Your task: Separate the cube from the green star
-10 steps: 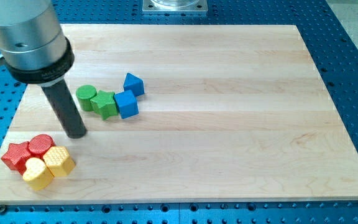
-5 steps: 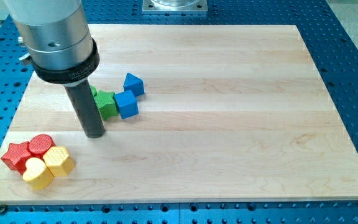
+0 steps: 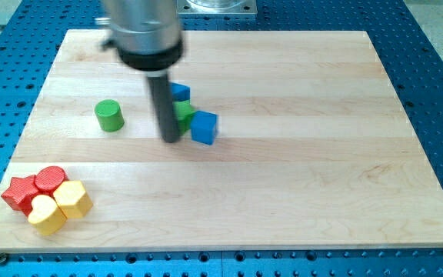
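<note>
My tip [image 3: 171, 139], a bare rod with no claw, is touching the green star [image 3: 183, 113] from the view's left; the blue cube [image 3: 204, 127] is sitting against the star's right, bare wooden board [image 3: 321, 154] stretching rightward.

My board [image 3: 298, 154] is pale wood, smooth and matt, with faint grain lines running across it. Around it, the blue base [image 3: 437, 92] looks like painted metal dotted with small holes. My rod [image 3: 166, 108] is dark and matt, hanging from a brushed, slightly shiny metal cylinder [image 3: 141, 19]. The blue cube [image 3: 204, 128], green star [image 3: 183, 114] and green cylinder [image 3: 109, 115] look like matt plastic. The yellow blocks [image 3: 61, 206] and red blocks [image 3: 33, 187] show finely ribbed tops.
</note>
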`<state>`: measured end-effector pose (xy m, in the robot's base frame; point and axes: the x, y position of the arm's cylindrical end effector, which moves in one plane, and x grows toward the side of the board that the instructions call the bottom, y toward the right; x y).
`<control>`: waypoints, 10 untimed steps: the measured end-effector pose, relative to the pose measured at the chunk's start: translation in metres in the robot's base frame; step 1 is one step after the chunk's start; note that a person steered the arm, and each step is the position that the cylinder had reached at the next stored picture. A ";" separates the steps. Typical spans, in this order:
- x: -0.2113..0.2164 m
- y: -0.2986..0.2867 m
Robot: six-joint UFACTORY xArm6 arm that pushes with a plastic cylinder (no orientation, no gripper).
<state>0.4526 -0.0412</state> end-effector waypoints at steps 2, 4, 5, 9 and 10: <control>-0.020 0.145; -0.072 0.164; -0.088 0.201; -0.131 -0.019; -0.103 -0.018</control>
